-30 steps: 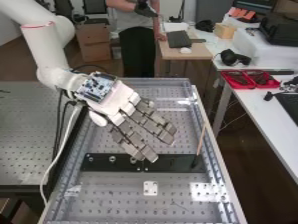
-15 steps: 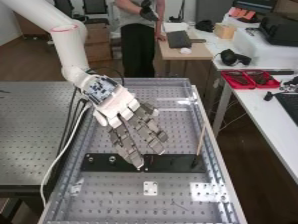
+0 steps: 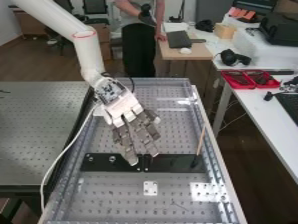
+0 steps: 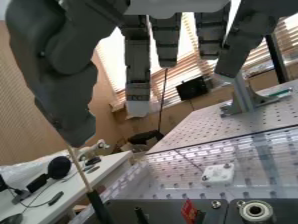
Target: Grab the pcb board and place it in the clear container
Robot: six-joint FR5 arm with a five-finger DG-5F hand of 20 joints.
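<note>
In the high view the hand point(image 3: 124, 106) hangs over the middle of the bench with its fingers straight, their tips above the left half of a black plate point(image 3: 173, 162). A circuit board point(image 3: 110, 91) sits on the arm just behind the hand's white palm. In the wrist view the dark fingers of the hand point(image 4: 138, 65) extend straight, spread apart, with nothing between them. The black plate point(image 4: 159, 209) with round metal fittings lies at the bottom of that view. I cannot make out which thing is the clear container.
A thin wooden stick point(image 3: 201, 140) with a dark lower end rises from the plate's right part. A small white plate point(image 3: 150, 188) lies on the perforated bench point(image 3: 113, 200). Red trays point(image 3: 247, 79) stand on the white side table point(image 3: 256, 107). A white cable runs along the bench's left edge.
The arm and the wrist have shifted to the right in the high view. The hand has turned, its fingertips swinging left along the black plate. Its fingers stay straight.
</note>
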